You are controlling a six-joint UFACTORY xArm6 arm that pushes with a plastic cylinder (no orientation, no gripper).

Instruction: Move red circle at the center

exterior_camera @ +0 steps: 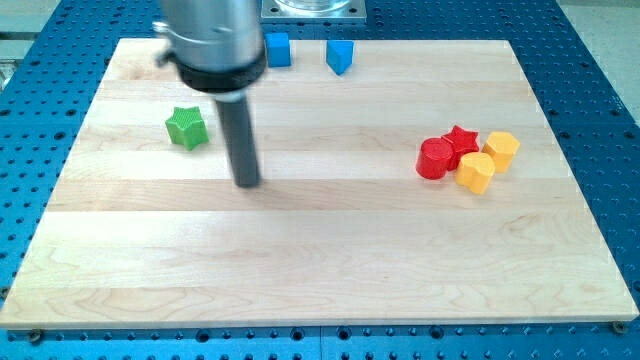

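Observation:
The red circle (434,159) stands on the wooden board (320,260) at the view's right, touching a red star (461,142) on its upper right and a yellow block (476,172) on its right. My tip (247,184) rests on the board left of the middle, far to the left of the red circle. It touches no block.
A second yellow block (501,149) stands right of the red star. A green star (186,128) lies up and left of my tip. Two blue blocks (278,49) (340,56) stand near the board's top edge. A blue perforated table surrounds the board.

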